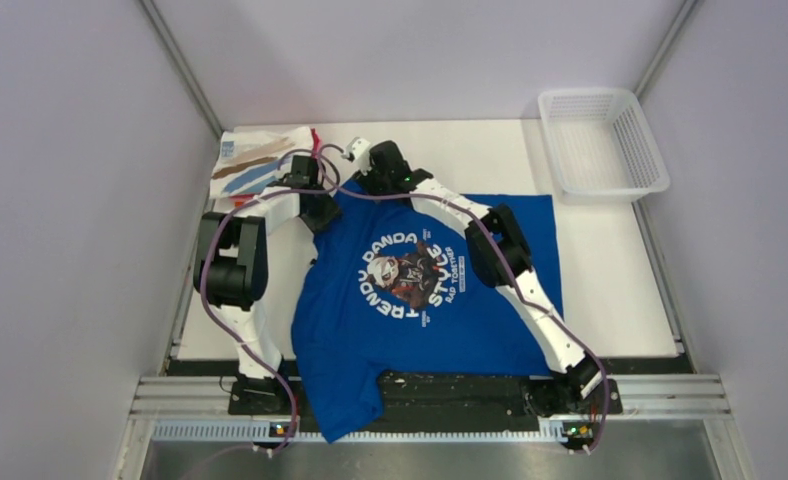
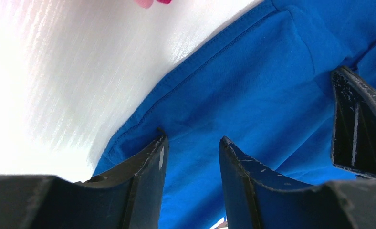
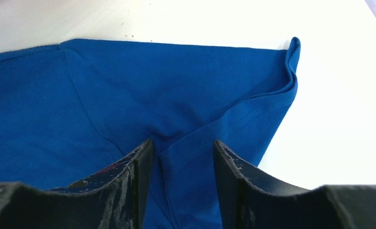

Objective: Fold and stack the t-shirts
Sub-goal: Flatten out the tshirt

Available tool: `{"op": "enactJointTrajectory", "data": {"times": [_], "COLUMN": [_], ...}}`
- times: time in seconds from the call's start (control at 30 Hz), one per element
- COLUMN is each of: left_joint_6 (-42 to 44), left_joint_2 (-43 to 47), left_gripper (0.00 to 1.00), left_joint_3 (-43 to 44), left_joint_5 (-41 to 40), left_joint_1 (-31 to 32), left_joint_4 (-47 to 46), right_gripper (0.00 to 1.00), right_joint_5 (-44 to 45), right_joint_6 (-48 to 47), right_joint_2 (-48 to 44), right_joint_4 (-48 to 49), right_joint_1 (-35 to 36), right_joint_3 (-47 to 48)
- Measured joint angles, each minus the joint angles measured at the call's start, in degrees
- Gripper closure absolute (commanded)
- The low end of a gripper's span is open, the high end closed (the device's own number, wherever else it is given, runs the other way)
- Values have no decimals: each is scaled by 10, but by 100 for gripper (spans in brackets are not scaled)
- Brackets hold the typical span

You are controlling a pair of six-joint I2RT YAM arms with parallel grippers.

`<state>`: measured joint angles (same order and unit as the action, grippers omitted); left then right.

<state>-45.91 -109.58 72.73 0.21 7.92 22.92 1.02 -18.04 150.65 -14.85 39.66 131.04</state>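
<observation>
**Black pincer fingers planted on the royal blue t-shirt (image 1: pixel 350 330), both at its far edge.**

The left pincer (image 2: pixel 191 157) stands narrowly parted with its tips on the shirt's stitched hem, blue cloth in the gap and bare white surface (image 1: pixel 610 290) just past the hem. The right pincer (image 3: pixel 181 152) is also narrowly parted, with a raised crease of blue cloth running into its gap, near a curled sleeve corner. The blue shirt lies spread print-up, and its near-left part drapes over the rail by the arm bases. A folded white t-shirt with brown and blue streaks (image 1: pixel 255 160) lies just beyond the blue shirt's far-left corner. A white mesh basket (image 1: pixel 660 170) stands apart beyond its far-right corner.
</observation>
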Motion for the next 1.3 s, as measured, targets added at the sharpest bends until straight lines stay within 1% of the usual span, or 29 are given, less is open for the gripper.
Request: {"op": "enactJointTrajectory", "data": {"times": [0.13,0.4,0.5,0.7,0.77,0.9,0.93,0.97,1.3], "left_joint_6": [0,-5,-5,-5,-5,-5,-5,-5,-4], "left_joint_2": [3,7,7,7,7,7,7,7,7], "left_gripper": [51,51,52,52,52,52,52,52,52], "left_joint_3": [-3,-9,-9,-9,-9,-9,-9,-9,-9], "left_joint_5": [-10,-16,-16,-16,-16,-17,-17,-17,-17], "left_joint_1": [0,-4,-7,-8,-8,-8,-8,-9,-9], "left_joint_4": [0,0,0,0,0,1,1,1,1], "right_gripper": [56,56,59,60,67,90,94,100,100], "right_joint_5": [23,39,41,49,52,54,54,53,65], "right_joint_6": [-2,0,1,3,3,6,9,12,16], "right_joint_2": [0,-7,-10,-21,-29,-49,-54,-57,-62], "right_joint_4": [2,26,31,35,36,42,45,47,68], "right_joint_1": [1,-2,-2,-2,-3,-5,-6,-7,-15], "right_joint_3": [0,-22,-29,-47,-59,-92,-100,-103,-104]}}
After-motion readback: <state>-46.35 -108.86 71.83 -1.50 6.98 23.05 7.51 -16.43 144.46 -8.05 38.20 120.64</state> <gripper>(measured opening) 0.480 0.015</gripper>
